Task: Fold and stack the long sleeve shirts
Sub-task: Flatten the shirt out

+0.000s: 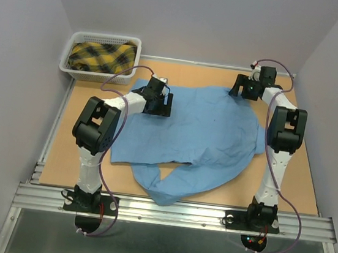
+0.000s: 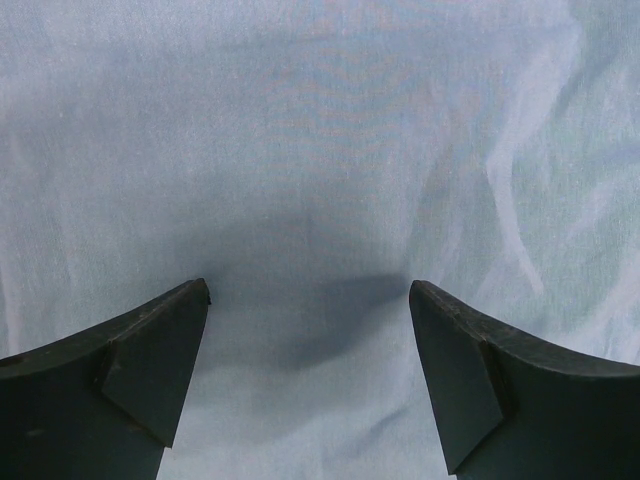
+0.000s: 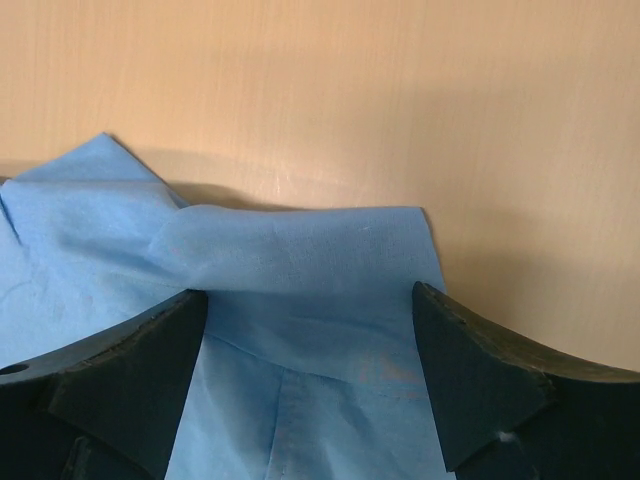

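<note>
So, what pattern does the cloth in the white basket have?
The cloth is yellow-and-dark plaid; the top external view shows it best.

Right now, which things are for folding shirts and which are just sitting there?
For the job: blue shirt, left claw, right claw, both open.
Just sitting: white basket, yellow plaid cloth inside it, maybe another shirt, can't tell.

A shirt (image 1: 199, 130) lies spread on the table (image 1: 291, 185); behind it to the left, a basket (image 1: 98, 76) holds folded cloth (image 1: 102, 56), perhaps another shirt.
</note>
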`<state>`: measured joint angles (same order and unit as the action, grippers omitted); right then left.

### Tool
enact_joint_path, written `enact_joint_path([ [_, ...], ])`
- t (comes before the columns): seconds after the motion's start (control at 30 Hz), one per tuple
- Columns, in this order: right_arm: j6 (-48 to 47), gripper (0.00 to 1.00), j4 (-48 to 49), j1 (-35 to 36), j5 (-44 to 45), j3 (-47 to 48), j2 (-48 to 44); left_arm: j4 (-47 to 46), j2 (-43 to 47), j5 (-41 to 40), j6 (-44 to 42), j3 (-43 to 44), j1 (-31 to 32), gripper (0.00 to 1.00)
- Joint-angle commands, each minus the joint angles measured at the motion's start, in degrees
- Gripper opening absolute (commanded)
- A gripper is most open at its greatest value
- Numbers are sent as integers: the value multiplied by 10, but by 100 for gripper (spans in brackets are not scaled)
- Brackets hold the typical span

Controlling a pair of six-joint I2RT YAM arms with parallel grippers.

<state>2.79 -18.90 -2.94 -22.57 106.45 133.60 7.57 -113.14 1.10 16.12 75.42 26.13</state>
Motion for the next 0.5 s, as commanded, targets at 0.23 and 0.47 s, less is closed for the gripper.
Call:
enact_joint_path([
  [0.23, -38, 17, 17, -1, -38, -59, -33, 75, 12, 10, 6, -33, -1, 94],
  [0.47, -40, 0, 17, 5, -37, -69, -133, 68, 20, 10, 17, -40, -1, 93],
])
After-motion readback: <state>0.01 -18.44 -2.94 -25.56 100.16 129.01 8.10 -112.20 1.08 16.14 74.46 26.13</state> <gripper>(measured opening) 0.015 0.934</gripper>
